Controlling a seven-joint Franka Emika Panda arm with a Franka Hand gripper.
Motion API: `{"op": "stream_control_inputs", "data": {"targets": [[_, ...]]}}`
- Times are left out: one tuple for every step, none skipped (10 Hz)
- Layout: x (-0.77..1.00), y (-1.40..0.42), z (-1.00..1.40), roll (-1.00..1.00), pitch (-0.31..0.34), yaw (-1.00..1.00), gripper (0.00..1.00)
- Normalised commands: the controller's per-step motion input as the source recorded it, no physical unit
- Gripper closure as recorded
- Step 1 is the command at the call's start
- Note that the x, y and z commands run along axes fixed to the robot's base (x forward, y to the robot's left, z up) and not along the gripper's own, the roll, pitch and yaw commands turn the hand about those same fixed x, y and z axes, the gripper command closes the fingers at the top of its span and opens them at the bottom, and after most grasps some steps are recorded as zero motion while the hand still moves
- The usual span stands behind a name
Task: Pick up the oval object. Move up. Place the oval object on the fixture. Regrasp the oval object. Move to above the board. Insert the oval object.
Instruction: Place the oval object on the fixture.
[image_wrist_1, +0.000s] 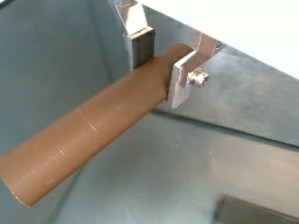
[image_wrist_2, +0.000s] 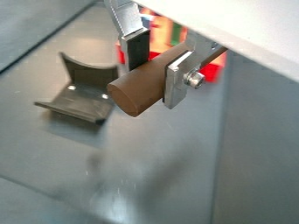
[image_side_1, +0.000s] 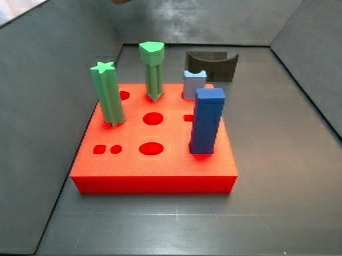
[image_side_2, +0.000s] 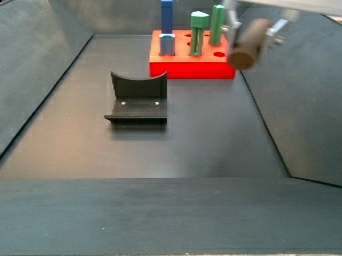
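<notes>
Brown and long, the oval object (image_wrist_1: 87, 140) is clamped crosswise near one end between the gripper (image_wrist_1: 162, 63) fingers, carried in the air clear of the fixture (image_side_2: 135, 100). Gripped off-centre, it could pivot and miss the notch. Beyond, the board (image_side_2: 201, 62) is partly hidden.

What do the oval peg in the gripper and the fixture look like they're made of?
The oval object, clamped across the gripper above the floor, looks like matte brown plastic, perhaps printed: faint rings and scuffs show on it. The fixture looks like dark grey matte plastic, though coated metal is possible.
</notes>
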Motion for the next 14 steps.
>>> {"op": "stream_control_inputs", "data": {"targets": [[1.00, -0.57, 0.00, 0.25, -0.041, 1.00, 1.00], [1.00, -0.52, 0.00, 0.26, -0.026, 1.00, 1.00], [1.00, -0.49, 0.00, 0.28, -0.013, 1.00, 1.00], [1.00, -0.45, -0.01, 0.26, -0.008, 0.85, 1.00], [1.00, -0.40, -0.01, 0.20, -0.004, 0.53, 1.00], [1.00, -0.37, -0.01, 0.15, 0.001, 0.35, 1.00], [1.00, -0.32, -0.02, 0.12, 0.015, 0.20, 1.00], [1.00, -0.30, -0.02, 0.11, 0.025, 0.15, 1.00], [1.00, -0.24, -0.02, 0.12, 0.051, 0.08, 1.00], [1.00, -0.22, -0.02, 0.12, 0.064, 0.06, 1.00], [1.00, -0.18, -0.02, 0.13, 0.084, 0.05, 1.00], [1.00, -0.15, -0.01, 0.13, 0.103, 0.05, 1.00], [1.00, -0.12, -0.02, 0.14, 0.116, 0.04, 1.00], [0.93, 0.44, -0.01, -1.00, 0.186, 0.14, 1.00]]}}
